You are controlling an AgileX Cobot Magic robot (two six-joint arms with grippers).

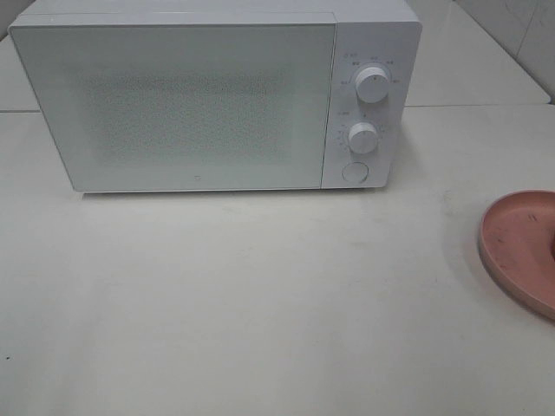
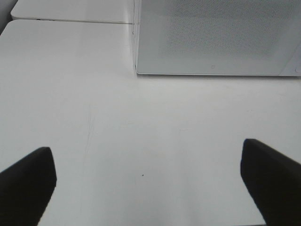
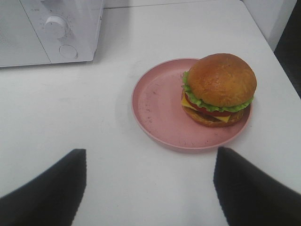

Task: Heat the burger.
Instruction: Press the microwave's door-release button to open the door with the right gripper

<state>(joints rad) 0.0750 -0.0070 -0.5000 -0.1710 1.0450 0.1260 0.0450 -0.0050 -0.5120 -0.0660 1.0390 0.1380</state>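
Two pincers occupy the near ground, both released and holding nothing. The left pincer point(image 2: 146, 160) is spread wide over bare desk point(image 2: 141, 117), and the right pincer point(image 3: 150, 162) is spread with its opening aimed toward the food.

Just beyond the right pincer, toward the desk's right side, the burger point(image 3: 220, 89) sits upright on a pink plate point(image 3: 160, 108). It is off-centre, close to the rim on the side away from the oven.

By its look, the burger is a tall, loose stack. The glossy bun is likely slippery, the lettuce and cheese overhang, and the layers could shear or topple under a hard or lopsided squeeze. A gentle hold across the sides at mid height seems safest. The alternative is to grip the plate's raised rim and carry plate and burger together.

Farthest back stands the white microwave oven point(image 1: 208, 95) with its door point(image 1: 173, 104) closed. The panel at its right carries an upper knob point(image 1: 371, 84), a lower knob point(image 1: 362, 137) and a round button point(image 1: 354, 172). The closed door is the one obstacle; only bare desk lies between plate and oven.
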